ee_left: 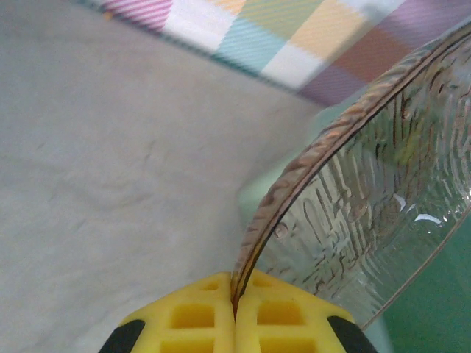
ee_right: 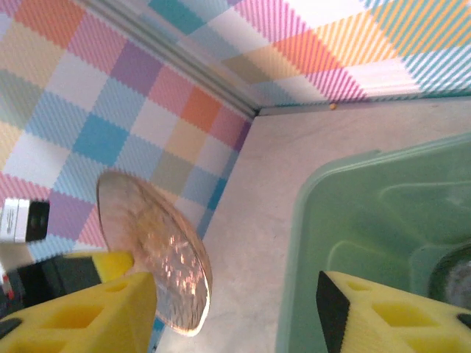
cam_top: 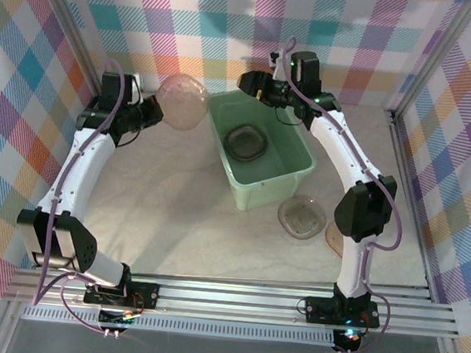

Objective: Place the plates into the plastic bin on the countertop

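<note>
- The held plate is translucent smoky-brown plastic, round with a shallow rim. In the left wrist view its underside shows a pressed pattern of fine ridges and a rope-like edge.
- It stands on edge in the air at about 10 o'clock from the plastic bin, just off the bin's far left corner.
- The left gripper has its yellow foam-like pads pressed together on the plate's rim, pinching it.
- The bin is pale mint green, rectangular, with sloping smooth walls and a rolled rim.
- One plate in the bin lies flat on the floor and looks darker than the held one.
- The right gripper hovers over the bin's far rim, at 12 o'clock. Its yellow fingers are spread wide with nothing between them.
- A loose plate lies flat on the countertop at 5 o'clock from the bin. Part of another shows just beside it, behind the right arm.
- The countertop is matte cream with faint veins, bordered by plaid walls.
</note>
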Available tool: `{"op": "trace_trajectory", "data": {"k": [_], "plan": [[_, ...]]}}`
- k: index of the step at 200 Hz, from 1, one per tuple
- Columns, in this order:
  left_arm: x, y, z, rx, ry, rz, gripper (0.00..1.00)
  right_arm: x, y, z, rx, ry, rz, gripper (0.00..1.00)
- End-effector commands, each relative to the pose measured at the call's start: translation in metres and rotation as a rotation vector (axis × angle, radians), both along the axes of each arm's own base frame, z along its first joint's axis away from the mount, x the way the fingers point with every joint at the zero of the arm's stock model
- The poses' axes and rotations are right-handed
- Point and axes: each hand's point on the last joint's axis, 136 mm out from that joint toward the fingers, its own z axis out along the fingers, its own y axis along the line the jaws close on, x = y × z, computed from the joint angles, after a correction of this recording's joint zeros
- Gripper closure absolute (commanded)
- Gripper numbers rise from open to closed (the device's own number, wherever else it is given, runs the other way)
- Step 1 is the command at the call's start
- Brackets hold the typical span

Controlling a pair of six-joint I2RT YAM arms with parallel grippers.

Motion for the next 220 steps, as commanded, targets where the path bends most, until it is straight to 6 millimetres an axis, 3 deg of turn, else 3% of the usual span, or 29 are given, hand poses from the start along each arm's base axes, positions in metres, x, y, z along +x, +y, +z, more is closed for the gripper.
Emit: {"op": "trace_trajectory", "data": {"k": [1, 51, 108, 163, 220], "plan": [[0.019, -0.018, 0.033, -0.104, -0.101, -0.052, 1.00, -0.025, 0.007, 0.028, 0.034, -0.070, 0.110, 0.43], [0.036, -0.043, 0.052, -0.148, -0.150, -0.094, 1.00, -0.042, 0.022, 0.036, 0.022, -0.124, 0.104, 0.49], [0.053, -0.071, 0.058, -0.191, -0.184, -0.113, 1.00, -0.039, 0.036, 0.016, 0.011, -0.112, 0.006, 0.58], [0.052, -0.080, 0.069, -0.190, -0.209, -0.123, 1.00, -0.024, 0.021, -0.001, -0.002, -0.067, -0.151, 0.66], [0.050, -0.090, 0.067, -0.198, -0.192, -0.135, 1.00, -0.016, 0.014, -0.003, 0.050, -0.081, -0.230, 0.69]]}}
